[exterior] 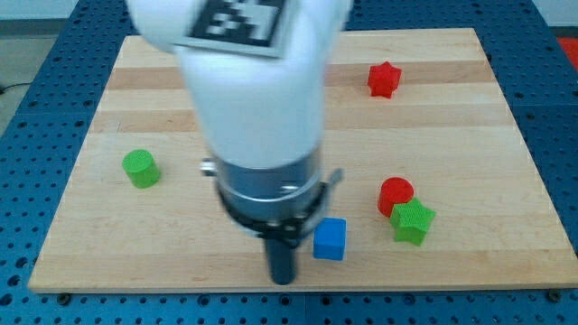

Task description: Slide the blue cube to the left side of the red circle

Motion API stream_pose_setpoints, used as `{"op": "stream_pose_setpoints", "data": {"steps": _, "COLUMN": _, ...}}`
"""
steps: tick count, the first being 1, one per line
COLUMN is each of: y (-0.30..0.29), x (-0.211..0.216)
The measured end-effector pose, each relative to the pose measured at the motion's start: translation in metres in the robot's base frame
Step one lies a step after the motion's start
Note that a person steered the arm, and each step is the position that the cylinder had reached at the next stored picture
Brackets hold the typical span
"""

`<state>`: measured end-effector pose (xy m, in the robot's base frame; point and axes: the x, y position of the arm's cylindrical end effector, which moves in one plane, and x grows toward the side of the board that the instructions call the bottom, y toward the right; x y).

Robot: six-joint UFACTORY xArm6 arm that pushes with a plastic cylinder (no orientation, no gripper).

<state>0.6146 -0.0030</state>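
No readable text, numbers or brand names anywhere. Only sign: a black-and-white square fiducial marker [237, 20] on top of the white arm housing [257, 99], cut off by the view's top edge, pattern blurred and not decodable. Below the marker, the blocks and the wooden bench [452, 117] carry no labels or print.

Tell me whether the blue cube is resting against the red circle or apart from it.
Apart. Bare wood shows between the blue cube and the red circle. My tip is just left of the cube.
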Motion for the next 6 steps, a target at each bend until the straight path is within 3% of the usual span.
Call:
{"op": "stream_pose_setpoints", "data": {"steps": 3, "y": 0.03, "x": -0.048}}
{"op": "stream_pose_setpoints", "data": {"steps": 5, "y": -0.125, "x": -0.057}}
{"op": "stream_pose_setpoints", "data": {"steps": 6, "y": -0.243, "x": -0.074}}
